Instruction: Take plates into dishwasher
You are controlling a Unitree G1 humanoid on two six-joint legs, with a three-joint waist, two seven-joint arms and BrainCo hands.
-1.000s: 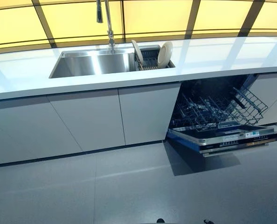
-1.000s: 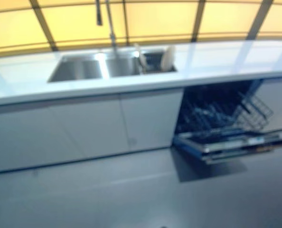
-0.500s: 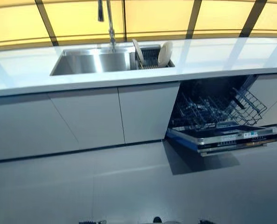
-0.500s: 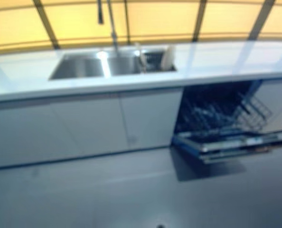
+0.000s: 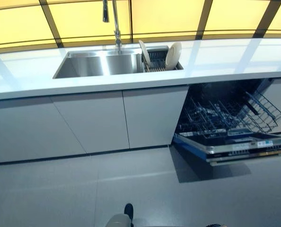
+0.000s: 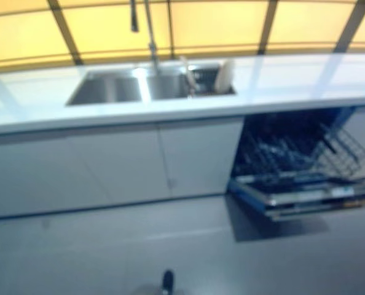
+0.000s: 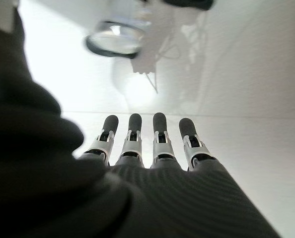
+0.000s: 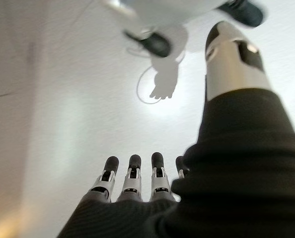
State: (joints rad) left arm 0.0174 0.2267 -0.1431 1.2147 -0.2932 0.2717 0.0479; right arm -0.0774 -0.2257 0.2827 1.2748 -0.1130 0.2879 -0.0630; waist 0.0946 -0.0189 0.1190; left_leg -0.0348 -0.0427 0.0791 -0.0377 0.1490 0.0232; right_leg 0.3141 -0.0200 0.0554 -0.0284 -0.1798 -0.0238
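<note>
From the head, a glossy white counter (image 5: 216, 59) carries a brushed steel sink (image 5: 95, 64); a wire rack (image 5: 155, 60) at its right end holds two round pale plates (image 5: 173, 56) on edge. Below right, the dishwasher (image 5: 235, 142) stands open, its wire basket (image 5: 225, 116) pulled out.

Left wrist view: the left hand (image 7: 152, 148), far from the plates, has straight fingers over smooth grey floor (image 7: 247, 74), holding nothing.

Right wrist view: the right hand (image 8: 132, 183) likewise hangs open and empty.
</note>
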